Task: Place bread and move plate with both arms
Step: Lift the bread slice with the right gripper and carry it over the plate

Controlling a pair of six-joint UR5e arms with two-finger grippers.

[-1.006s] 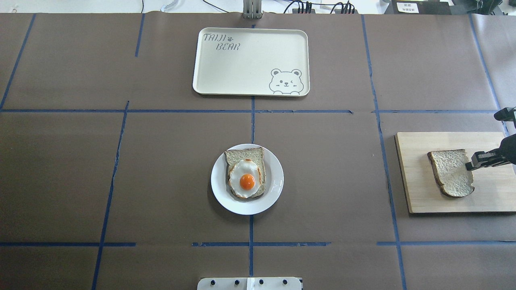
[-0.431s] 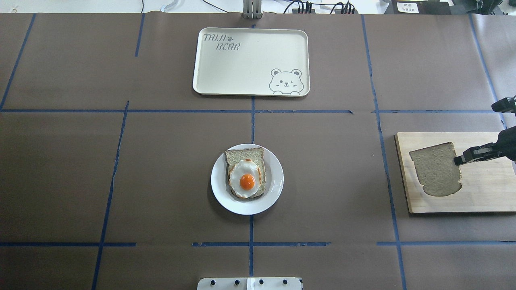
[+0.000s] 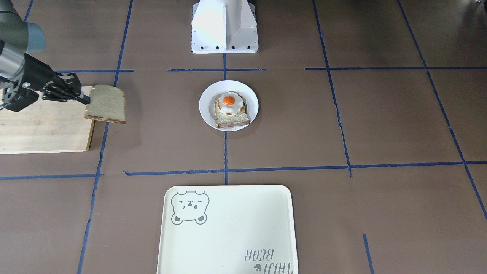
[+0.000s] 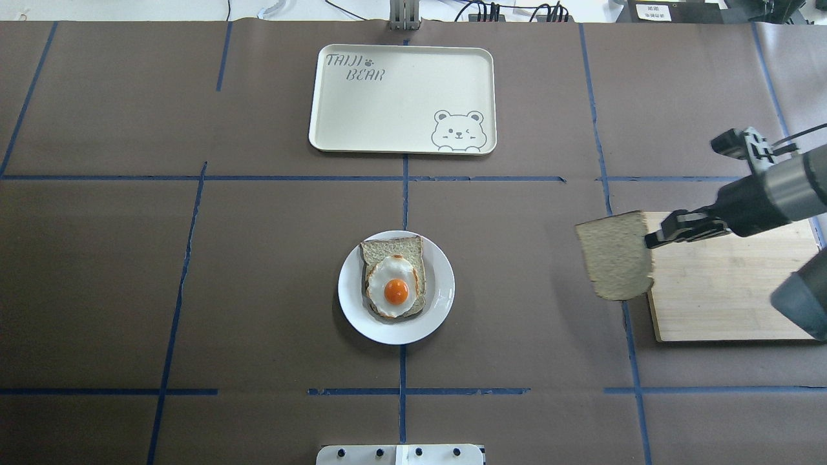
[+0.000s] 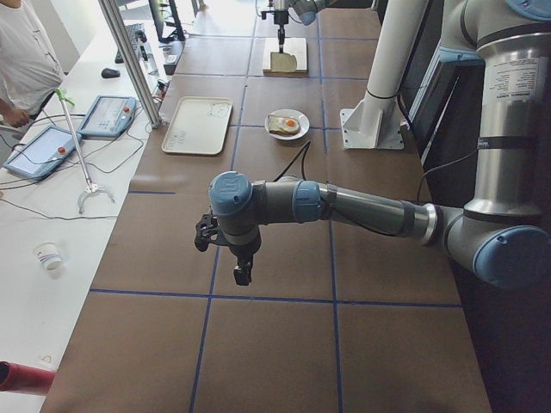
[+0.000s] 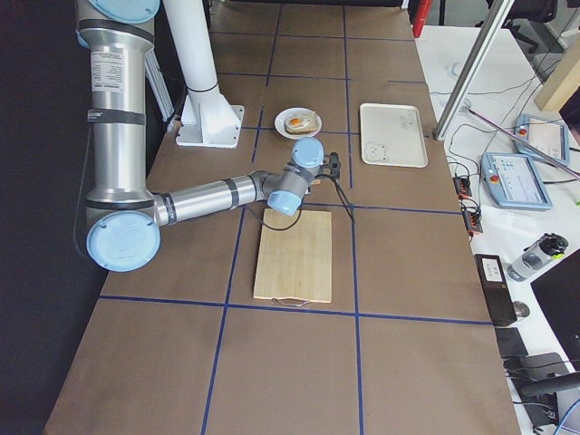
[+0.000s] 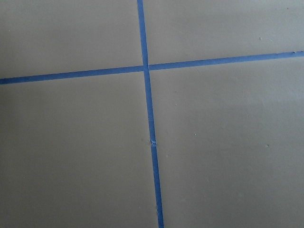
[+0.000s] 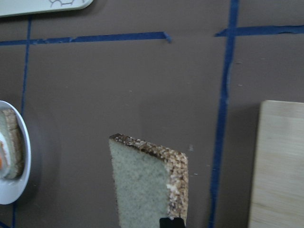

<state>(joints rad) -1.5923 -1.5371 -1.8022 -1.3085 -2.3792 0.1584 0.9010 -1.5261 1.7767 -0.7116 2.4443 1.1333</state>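
Bread (image 4: 614, 258) hangs mid-right of the overhead frame, clamped in my right claw (image 4: 651, 241): carrying step. Next I'd swing it left onto the egg (image 4: 396, 292) on the plate (image 4: 442, 310). Left claw (image 5: 243, 275): empty; open or closed, cannot tell.

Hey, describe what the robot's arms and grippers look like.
The right arm and left arm are grey tubes with light blue joint caps. The right gripper and left gripper are black, two-fingered. A black cable runs from the right wrist.
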